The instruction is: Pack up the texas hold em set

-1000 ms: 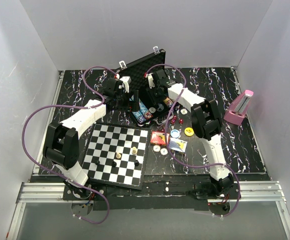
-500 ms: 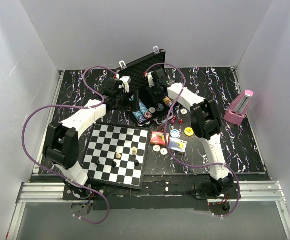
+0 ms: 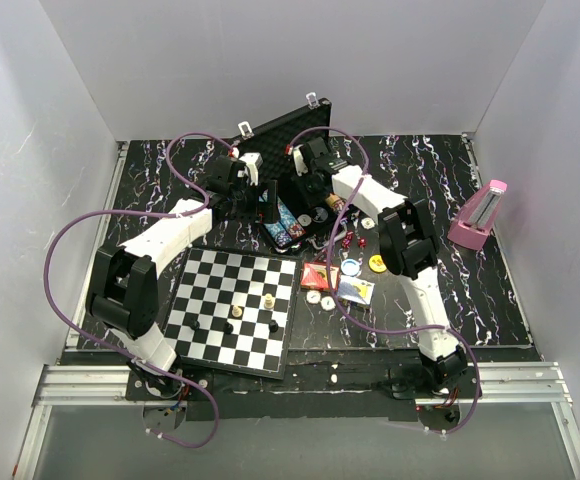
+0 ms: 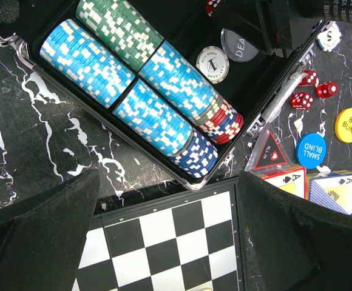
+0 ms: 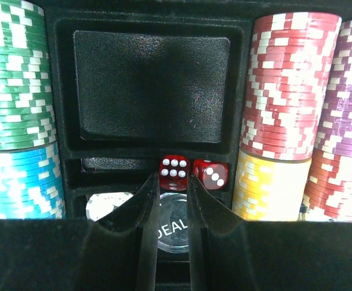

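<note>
Under the right gripper (image 5: 172,185), whose jaws stand nearly together with a slim gap, lies the clear dealer button (image 5: 173,231) in the black briefcase (image 5: 152,91). They do not pinch it. One red die is gripped between the tips and another sits just beside it, so a skewed lift could knock that one or flick the slick button away. Farther on, the large foam well is bare, and chip rows (image 5: 282,85) flank both sides. Off at the case corner the left gripper (image 4: 169,179) hangs spread wide, with decks (image 4: 331,191) and blind buttons (image 4: 311,150) lying outside, near the chessboard (image 4: 164,242).
</note>
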